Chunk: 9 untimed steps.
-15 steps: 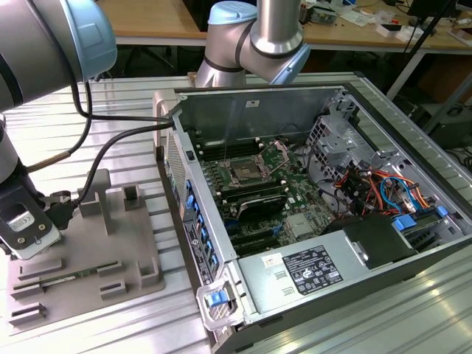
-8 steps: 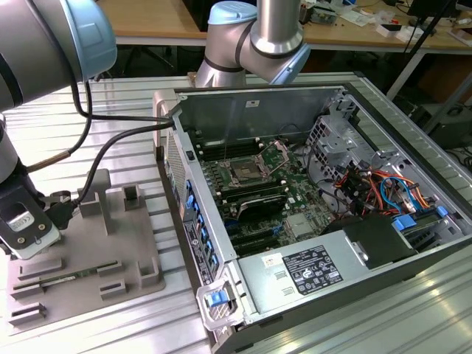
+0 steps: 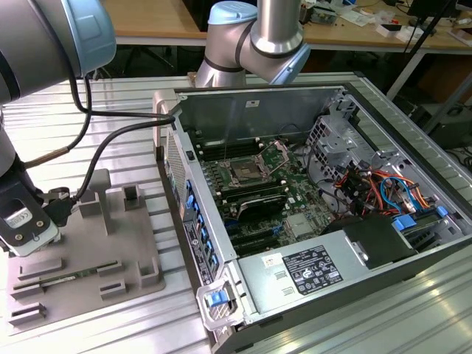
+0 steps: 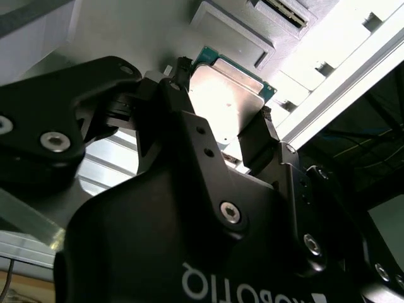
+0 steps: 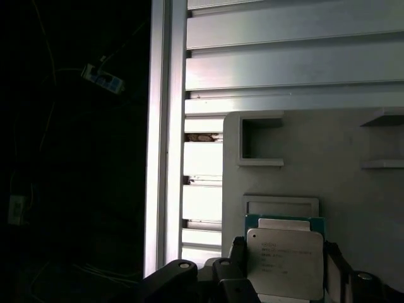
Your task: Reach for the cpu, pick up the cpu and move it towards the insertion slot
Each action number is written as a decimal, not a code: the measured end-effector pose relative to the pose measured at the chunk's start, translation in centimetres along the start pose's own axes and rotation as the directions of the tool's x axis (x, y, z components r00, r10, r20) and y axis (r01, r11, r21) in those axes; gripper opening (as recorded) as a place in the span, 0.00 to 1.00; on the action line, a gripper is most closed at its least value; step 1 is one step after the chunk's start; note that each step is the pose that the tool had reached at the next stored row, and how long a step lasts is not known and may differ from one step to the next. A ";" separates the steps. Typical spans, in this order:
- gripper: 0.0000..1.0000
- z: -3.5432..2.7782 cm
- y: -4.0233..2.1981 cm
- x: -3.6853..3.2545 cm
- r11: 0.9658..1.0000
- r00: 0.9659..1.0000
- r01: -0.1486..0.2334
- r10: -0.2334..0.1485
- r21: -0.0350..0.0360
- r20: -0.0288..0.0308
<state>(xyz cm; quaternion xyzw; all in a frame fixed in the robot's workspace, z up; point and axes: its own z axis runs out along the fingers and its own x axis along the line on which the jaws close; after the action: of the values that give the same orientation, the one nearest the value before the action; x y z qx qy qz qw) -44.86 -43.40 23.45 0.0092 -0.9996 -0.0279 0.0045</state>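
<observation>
fingers [image 4: 257, 137] clamped on 2 opposite edges of cpu [image 5: 284, 264], chip flat, lid facing wrist, above grey tray [image 3: 133, 237], well apart from insertion slot [image 3: 243, 174]

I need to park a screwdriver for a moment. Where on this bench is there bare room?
Bare slatted table lies on the near side of the computer case, at the exterior view's right, and in a strip along the near edge of the grey tray. Crowded: the tray itself, where the gripper grips the cpu, and the case's inside.
</observation>
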 end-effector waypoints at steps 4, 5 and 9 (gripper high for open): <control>0.55 0.00 0.00 0.00 1.000 1.000 0.000 0.000 -0.002 0.000; 0.55 0.00 0.00 0.00 1.000 1.000 0.000 0.000 -0.003 0.000; 0.55 -0.02 0.00 0.00 1.000 1.000 0.000 0.000 -0.003 0.000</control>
<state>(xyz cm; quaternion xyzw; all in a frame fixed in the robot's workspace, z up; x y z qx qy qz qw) -44.86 -43.41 23.47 0.0093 -0.9995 -0.0295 0.0043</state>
